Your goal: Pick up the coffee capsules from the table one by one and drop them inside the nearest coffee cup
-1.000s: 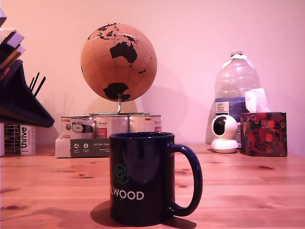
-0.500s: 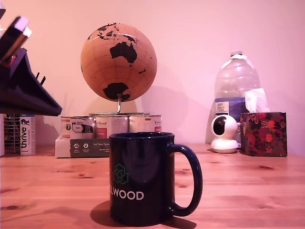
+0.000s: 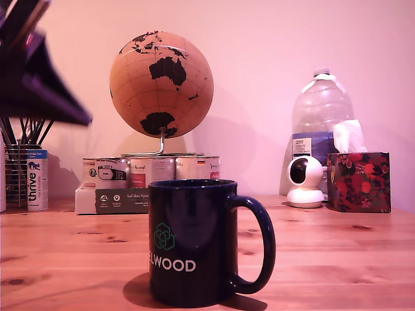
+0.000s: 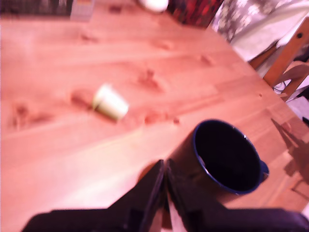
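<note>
Claw (image 4: 165, 169) of the ARX5 arm hangs above the wooden table (image 4: 58, 145), its two dark fingers pressed together tip to tip with nothing between them. Just beside the tips, on the side nearer the table's edge, stands the navy coffee mug (image 4: 227, 157), upright, its mouth open and dark; whether anything lies inside cannot be told. Farther out ahead of the claw, and apart from both claw and mug, a single coffee capsule (image 4: 110, 102) lies tipped on its side on the bare wood, pale in this blurred wrist view, its narrower end towards the claw.

From the exterior view the mug (image 3: 194, 243) fills the foreground, handle to that view's right, while the arm shows only as a dark blurred shape (image 3: 39, 71) high at the left. No capsule is visible from there.

The capsule looks light and thin-walled, likely to roll or skid if nudged and to dent under a hard squeeze. Its tapered body would probably slip out of a grip taken near the narrow end, so the better hold seems to be across the middle of the body, fingers astride it, closing gently. The fingers would first need to open.
</note>
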